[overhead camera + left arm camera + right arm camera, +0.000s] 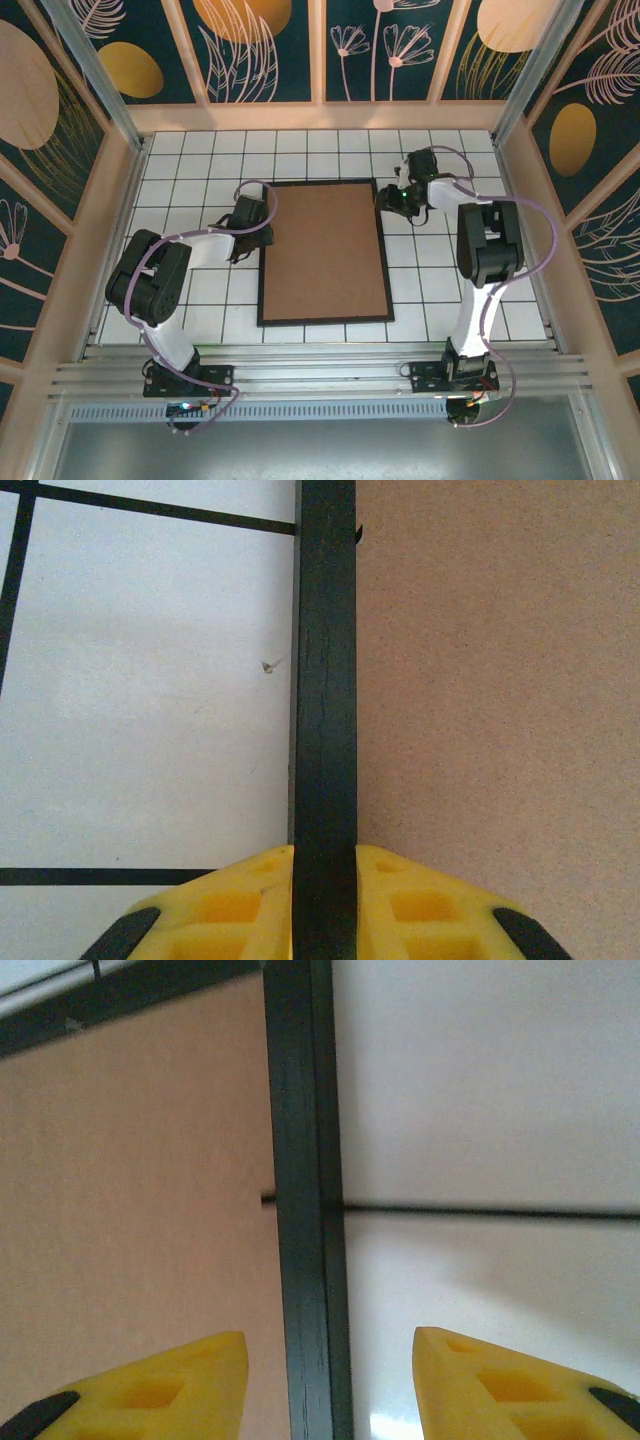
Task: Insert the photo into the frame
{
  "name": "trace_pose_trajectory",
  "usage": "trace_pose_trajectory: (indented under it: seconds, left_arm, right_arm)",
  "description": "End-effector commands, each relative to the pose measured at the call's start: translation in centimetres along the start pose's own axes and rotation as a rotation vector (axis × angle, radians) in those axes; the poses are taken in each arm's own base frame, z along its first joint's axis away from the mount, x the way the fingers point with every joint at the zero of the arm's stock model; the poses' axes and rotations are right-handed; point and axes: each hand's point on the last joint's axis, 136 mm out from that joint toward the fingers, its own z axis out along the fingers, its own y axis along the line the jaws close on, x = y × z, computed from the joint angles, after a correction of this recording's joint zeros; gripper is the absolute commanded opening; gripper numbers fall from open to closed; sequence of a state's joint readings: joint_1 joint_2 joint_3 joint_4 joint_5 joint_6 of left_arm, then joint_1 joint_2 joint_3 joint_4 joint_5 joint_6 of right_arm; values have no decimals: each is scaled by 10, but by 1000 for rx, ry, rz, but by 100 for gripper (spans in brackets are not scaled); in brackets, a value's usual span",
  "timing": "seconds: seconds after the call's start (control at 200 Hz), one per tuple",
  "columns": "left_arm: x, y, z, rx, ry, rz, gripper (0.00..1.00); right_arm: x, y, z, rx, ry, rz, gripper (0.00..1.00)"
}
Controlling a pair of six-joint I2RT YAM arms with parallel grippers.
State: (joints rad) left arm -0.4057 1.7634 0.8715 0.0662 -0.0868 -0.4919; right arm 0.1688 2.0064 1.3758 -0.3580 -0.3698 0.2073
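The frame (325, 319), brown backing board (325, 250) uppermost, lies mid-table (190, 170). The left gripper (325, 865) clamps its left rail. The right gripper (330, 1345) straddles the right rail, fingers spread.

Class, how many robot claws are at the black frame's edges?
2. The left claw clamps the left rail of the frame; the right claw sits open astride the right rail, near the far corner.
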Motion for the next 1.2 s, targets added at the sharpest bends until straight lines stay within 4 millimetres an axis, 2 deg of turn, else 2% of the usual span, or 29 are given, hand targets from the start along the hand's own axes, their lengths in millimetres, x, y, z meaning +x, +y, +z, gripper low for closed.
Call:
trace_pose_trajectory:
  seconds: [0.0, 0.125, 0.45, 0.716, 1.191]
  left_arm:
    - [-9, -9, -5, 32, -10, 18, 20]
    - [-11, -10, -6, 33, -14, 19, 20]
    - [-10, -11, -6, 39, -11, 18, 20]
    - [-10, -12, -6, 46, -11, 18, 21]
    - [-10, -13, -6, 53, -9, 19, 21]
  right_arm:
    - [-18, 5, 5, -27, -14, -17, 44]
    - [-22, 3, 12, -30, -4, -15, 38]
    - [-12, -1, 29, -37, 37, -8, 35]
    - [-4, -1, 41, -41, 64, -6, 35]
    - [0, 6, 51, -32, 83, -20, 38]
